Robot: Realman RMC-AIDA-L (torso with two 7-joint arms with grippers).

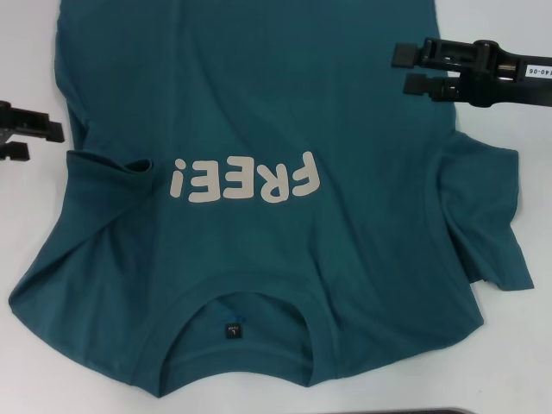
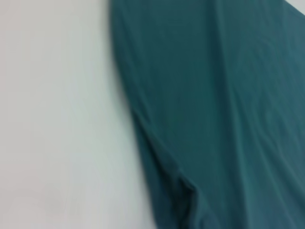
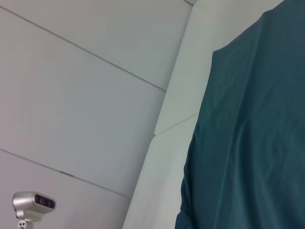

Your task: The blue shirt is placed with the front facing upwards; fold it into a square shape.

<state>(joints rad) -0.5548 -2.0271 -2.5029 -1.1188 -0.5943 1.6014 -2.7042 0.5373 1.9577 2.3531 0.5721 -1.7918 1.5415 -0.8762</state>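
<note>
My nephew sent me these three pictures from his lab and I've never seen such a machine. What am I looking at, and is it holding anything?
It is a two-armed robot. The large picture comes from its head camera, looking down at a dark teal-blue short-sleeved T-shirt with cream "FREE!" lettering, spread on a white table. The black left gripper waits at the shirt's edge; the black right gripper hovers over it with fingers open. Neither holds anything. The other two pictures come from wrist cameras, showing shirt cloth, table and, in one, some of the room beyond.
</note>
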